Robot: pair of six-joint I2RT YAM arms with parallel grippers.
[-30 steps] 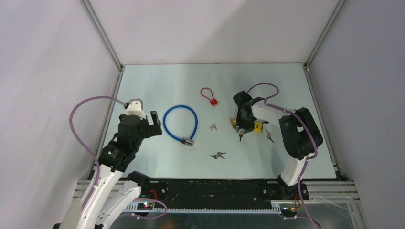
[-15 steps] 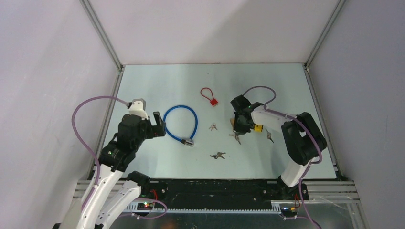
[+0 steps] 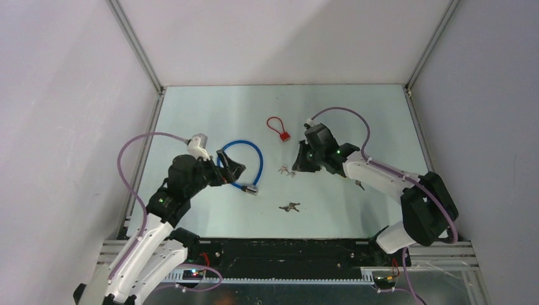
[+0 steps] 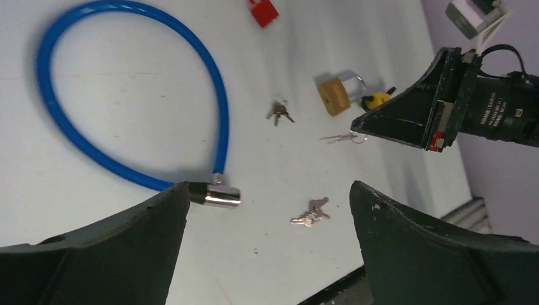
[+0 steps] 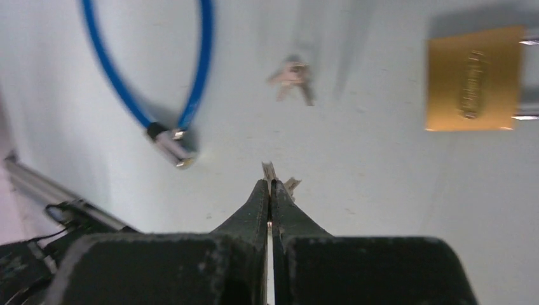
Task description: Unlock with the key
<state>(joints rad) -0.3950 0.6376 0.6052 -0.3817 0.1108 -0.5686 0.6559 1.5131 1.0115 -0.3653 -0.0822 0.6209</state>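
Note:
My right gripper (image 3: pixel 295 168) is shut on a small silver key (image 5: pixel 269 170), whose tip sticks out past the closed fingertips (image 5: pixel 271 185). The left wrist view also shows this key (image 4: pixel 340 136) held above the table. The brass padlock (image 5: pixel 473 79) lies flat to the right of it, next to a yellow piece (image 4: pixel 375 100). The blue cable lock (image 3: pixel 240 166) lies at left centre with its metal cylinder (image 4: pixel 222 195) at the near end. My left gripper (image 3: pixel 232 168) is open and empty above that cylinder (image 4: pixel 268 189).
A small red cable lock (image 3: pixel 279 129) lies at the back. One bunch of keys (image 3: pixel 284 169) lies between the blue cable and the padlock. Another bunch (image 3: pixel 290 206) lies nearer the front, and a loose key (image 3: pixel 359 184) lies under the right arm.
My right gripper has swung left, away from the brass padlock, carrying the key. My left gripper has moved right and now hangs over the blue cable lock.

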